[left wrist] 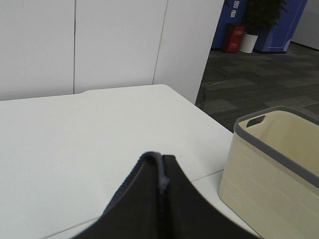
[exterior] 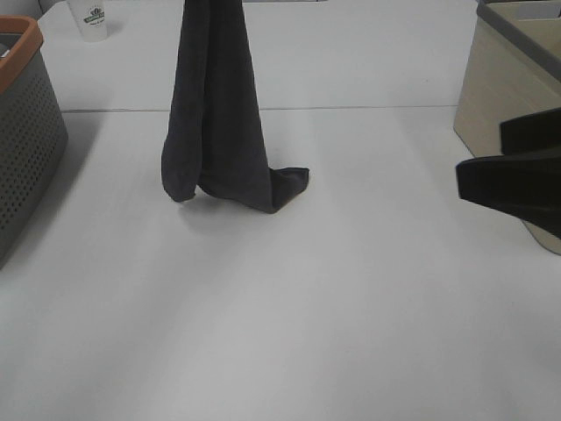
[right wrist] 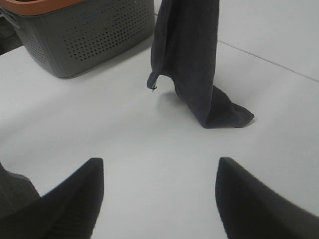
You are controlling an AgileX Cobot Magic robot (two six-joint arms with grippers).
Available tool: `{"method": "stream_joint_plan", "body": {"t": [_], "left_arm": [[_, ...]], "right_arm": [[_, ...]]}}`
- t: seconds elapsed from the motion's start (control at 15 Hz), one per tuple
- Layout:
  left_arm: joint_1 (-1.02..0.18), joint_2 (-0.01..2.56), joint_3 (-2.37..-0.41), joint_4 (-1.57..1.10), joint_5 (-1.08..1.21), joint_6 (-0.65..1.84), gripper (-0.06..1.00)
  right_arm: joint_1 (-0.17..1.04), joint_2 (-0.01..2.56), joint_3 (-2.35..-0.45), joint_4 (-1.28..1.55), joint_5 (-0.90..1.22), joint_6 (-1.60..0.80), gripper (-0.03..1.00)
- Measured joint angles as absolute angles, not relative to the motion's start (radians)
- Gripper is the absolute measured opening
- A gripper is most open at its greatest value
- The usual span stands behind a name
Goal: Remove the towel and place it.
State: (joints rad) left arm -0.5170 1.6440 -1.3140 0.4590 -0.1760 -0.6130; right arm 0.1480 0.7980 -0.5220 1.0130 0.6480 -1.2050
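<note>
Charcoal towel [exterior: 219, 105] clamped in left gripper [left wrist: 161, 168], lower corner laid on table [exterior: 351, 307] right of grey basket [exterior: 26, 132]; right gripper [right wrist: 159, 164] spread wide, empty.

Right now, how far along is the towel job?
Done: the towel is picked up, pinched in the left gripper and hanging long. In hand: only its lower end rests on the table. Left: laying it down and letting go. The right gripper is open and empty, near the beige bin.

Bright even light leaves faint shadow beneath towel [exterior: 219, 114]
</note>
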Motion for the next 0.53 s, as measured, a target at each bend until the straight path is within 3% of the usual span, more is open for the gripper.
{"method": "stream_joint_plan", "body": {"t": [0.53], "left_arm": [[-0.554, 1.644, -1.314, 0.489, -0.179, -0.613, 0.0]], "right_arm": [[0.148, 1.328, -0.522, 1.697, 0.702, -1.986, 0.62]]}}
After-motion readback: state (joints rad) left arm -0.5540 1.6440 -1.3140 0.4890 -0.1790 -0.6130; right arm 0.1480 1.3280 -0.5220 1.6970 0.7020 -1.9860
